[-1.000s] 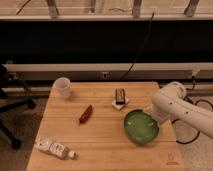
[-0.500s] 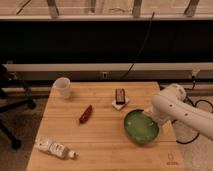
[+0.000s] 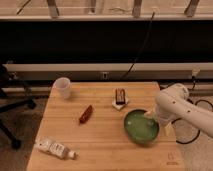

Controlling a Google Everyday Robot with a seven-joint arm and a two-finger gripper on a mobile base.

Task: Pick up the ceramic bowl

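Judging by its glaze, the round green ceramic bowl (image 3: 140, 129) is likely stiff, fairly heavy, slick and breakable, so a pinch across the thin rim seems the best hold. It sits on the right part of the pale wooden table (image 3: 100, 150). The white arm's gripper (image 3: 151, 118) hangs at the bowl's right rim; it is open, not clamped there.

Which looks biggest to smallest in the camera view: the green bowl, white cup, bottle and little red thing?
1. green bowl, clearly largest.
2. bottle, long but slim.
3. white cup; it sits farther back, so these two are unsure.
4. red thing, smallest.
The gripper is at the bowl's right rim.
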